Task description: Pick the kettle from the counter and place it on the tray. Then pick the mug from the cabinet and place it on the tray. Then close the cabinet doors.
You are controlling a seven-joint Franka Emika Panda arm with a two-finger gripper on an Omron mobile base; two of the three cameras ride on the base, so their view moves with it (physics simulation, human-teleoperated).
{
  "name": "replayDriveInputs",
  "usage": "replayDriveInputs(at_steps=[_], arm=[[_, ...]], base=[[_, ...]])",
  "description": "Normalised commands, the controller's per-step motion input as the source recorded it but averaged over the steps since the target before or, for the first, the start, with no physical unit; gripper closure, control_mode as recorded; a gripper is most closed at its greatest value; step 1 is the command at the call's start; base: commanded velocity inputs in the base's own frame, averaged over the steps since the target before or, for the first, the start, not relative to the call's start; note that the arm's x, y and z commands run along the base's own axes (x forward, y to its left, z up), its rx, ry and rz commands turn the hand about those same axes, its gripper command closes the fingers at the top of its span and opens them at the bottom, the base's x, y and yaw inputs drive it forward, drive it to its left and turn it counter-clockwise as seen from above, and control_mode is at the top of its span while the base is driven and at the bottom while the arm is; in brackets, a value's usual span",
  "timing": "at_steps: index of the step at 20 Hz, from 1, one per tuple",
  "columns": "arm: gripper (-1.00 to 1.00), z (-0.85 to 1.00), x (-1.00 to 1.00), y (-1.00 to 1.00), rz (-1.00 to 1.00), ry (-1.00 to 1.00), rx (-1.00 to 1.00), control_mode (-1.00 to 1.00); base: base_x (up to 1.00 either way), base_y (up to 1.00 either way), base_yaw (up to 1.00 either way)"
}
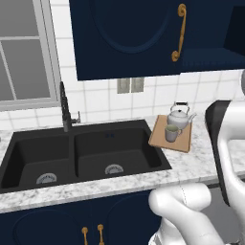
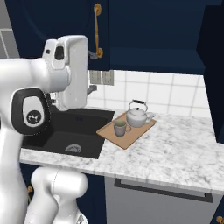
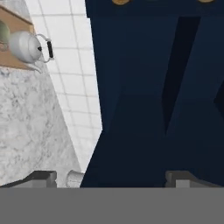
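I am counting one kettle and one mug, both sitting upright on the single wooden tray, which is lying on the marble counter just beside the black double sink. The mug is standing in front of the kettle, close to it; whether they are touching I cannot tell. The sink is showing two basins and two drains, with one dark faucet rising behind it.

Through the hand view I am looking at the gripper: its two grey finger tips are standing wide apart with nothing between them, so it is released. It is facing the navy-blue cabinet, with the kettle and the tray edge lying at the upper left of that view.

I am seeing one cabinet door closed across the cabinet's left half, carrying one long curved brass handle. Another door is standing open, edge-on, at the right.
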Motion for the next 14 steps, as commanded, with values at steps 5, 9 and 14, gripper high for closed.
replayDriveInputs(at_steps=[5, 9, 14], arm=[[-1.0, 0.02, -0.39, -0.94, -0.13, -0.05, 0.26, -1.0], [-1.0, 0.03, -0.7, -0.86, 0.0, -0.16, 0.17, -1.0], [-1.0, 0.02, -0.59, -0.61, 0.0, -0.01, 0.02, -1.0]], base=[[0.0, 0.0, 0.0], [0.0, 0.0, 0.0], [0.0, 0.0, 0.0]])
